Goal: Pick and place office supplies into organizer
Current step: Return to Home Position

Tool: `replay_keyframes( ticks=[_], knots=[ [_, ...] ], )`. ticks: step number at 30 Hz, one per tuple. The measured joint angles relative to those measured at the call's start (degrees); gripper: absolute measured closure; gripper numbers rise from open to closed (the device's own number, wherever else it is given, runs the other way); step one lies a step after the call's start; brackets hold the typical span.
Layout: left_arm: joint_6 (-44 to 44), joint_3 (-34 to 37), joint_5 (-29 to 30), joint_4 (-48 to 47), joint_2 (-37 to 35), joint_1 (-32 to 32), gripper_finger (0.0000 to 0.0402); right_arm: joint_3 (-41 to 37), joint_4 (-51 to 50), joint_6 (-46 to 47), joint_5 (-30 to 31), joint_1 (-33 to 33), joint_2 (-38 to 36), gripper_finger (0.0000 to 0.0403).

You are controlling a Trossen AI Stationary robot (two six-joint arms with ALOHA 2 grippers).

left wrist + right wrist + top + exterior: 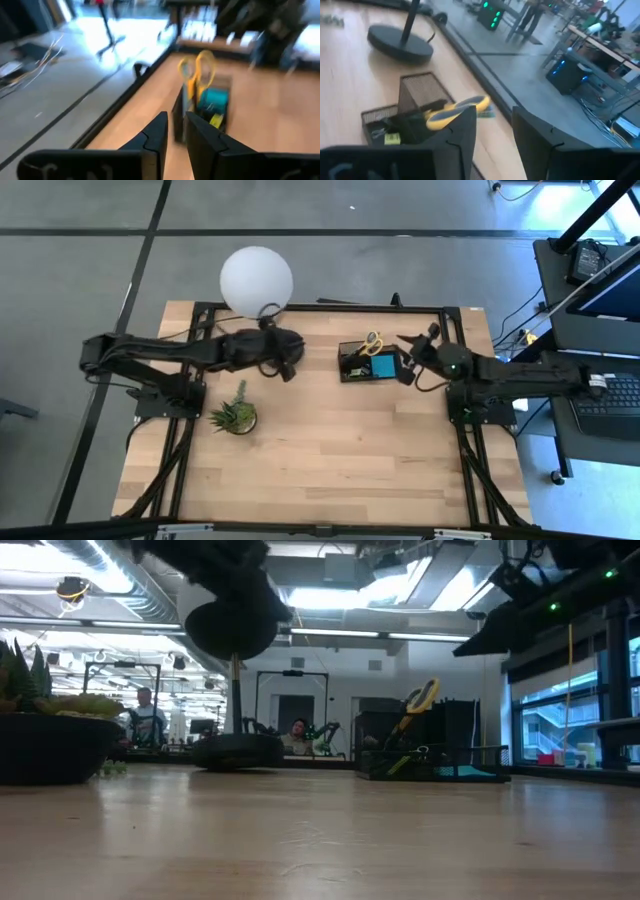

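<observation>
Seen from above, the organizer (345, 376) sits on the worktop (330, 460) between the two hands. It is just ahead of the right hand (405, 358) and farther from the left hand (289, 368), which hangs beside the globe lamp (256, 278). That view shows the yellow-handled scissors (373, 341) and the blue sticky-note pad (381, 367) inside the tray, but not how the left hand's fingers stand.

The wrist views do show this. The left hand's fingers (158, 134) are a narrow slit apart with nothing between them. The right hand's fingers (463, 131) stand wider apart and are also empty.

The wrist views show a small yellow piece (216, 120) in the tray beside the pad. The right wrist view shows the mesh cup (420, 90) with the scissors leaning out of it. In the low view the scissors handle rises above the organizer's low walls, and the right hand's pointed finger can be made out.
</observation>
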State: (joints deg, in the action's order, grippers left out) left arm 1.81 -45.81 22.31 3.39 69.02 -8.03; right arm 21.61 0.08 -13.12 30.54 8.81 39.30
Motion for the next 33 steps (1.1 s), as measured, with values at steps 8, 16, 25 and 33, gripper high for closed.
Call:
replay_keyframes(
  ticks=[8, 16, 25, 33],
  knots=[
    [0.65, 5.19, -2.56, 3.87, -2.88, 0.33, 0.0343, 0.00, 5.16, -1.53, -0.21, 0.41, -2.74, 0.0274],
    [1.08, 5.19, -2.79, 3.99, -2.11, 0.86, 0.0343, 0.00, 4.73, -2.21, -0.19, 0.41, -2.87, 0.0274],
    [3.24, 5.19, -2.76, 1.71, -2.09, 3.75, 0.0343, 0.00, -2.35, 2.23, -0.16, 0.28, -5.72, 0.0274],
    [5.50, 5.19, 2.14, -4.69, -2.10, 6.63, 0.0343, 0.00, -4.91, 3.68, -0.16, 0.28, -8.76, 0.0274]
  ],
)
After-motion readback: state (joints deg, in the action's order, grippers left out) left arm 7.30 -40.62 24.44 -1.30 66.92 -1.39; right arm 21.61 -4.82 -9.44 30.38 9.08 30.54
